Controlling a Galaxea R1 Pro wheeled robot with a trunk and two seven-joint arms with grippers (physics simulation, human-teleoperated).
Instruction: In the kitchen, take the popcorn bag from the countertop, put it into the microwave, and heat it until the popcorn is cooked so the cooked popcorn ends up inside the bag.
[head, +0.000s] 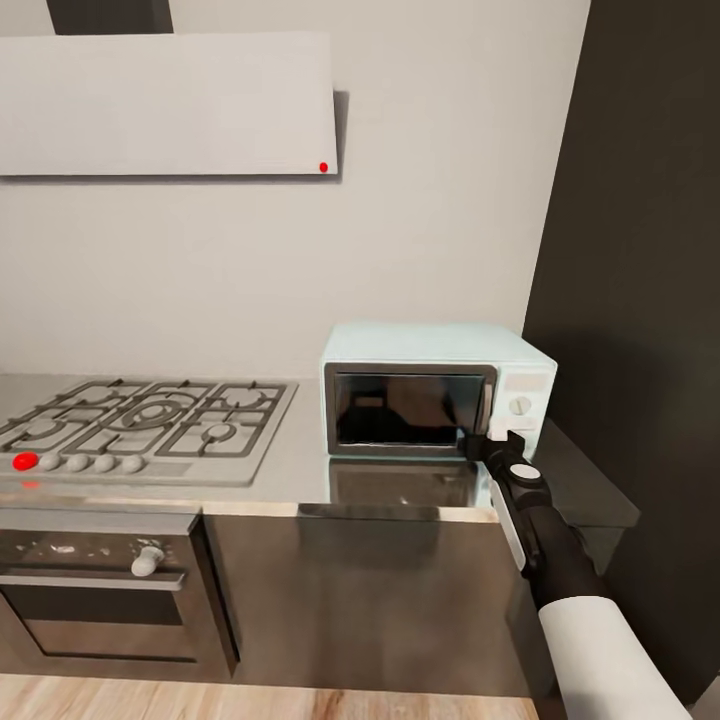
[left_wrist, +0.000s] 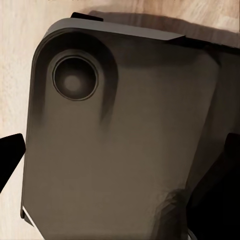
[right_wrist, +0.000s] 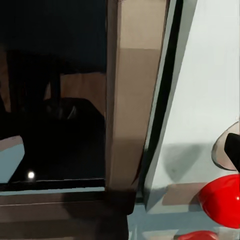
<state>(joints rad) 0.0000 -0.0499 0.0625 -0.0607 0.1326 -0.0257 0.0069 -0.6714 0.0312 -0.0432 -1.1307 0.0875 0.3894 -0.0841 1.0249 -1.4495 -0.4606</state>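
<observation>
Right of centre in the head view, the right tool (head: 490, 447) is pressed up to the microwave (head: 436, 388) at the seam between its dark glass door and its knob panel, low on the front; whether its fingers are parted or clenched, I can't tell. That mint-blue box sits on the grey tabletop (head: 300, 470) with its long side facing us, beside the gas hob (head: 140, 425). Right arm's clearly the nearer one. No readable lettering anywhere. Left tool's fingers are parted.
</observation>
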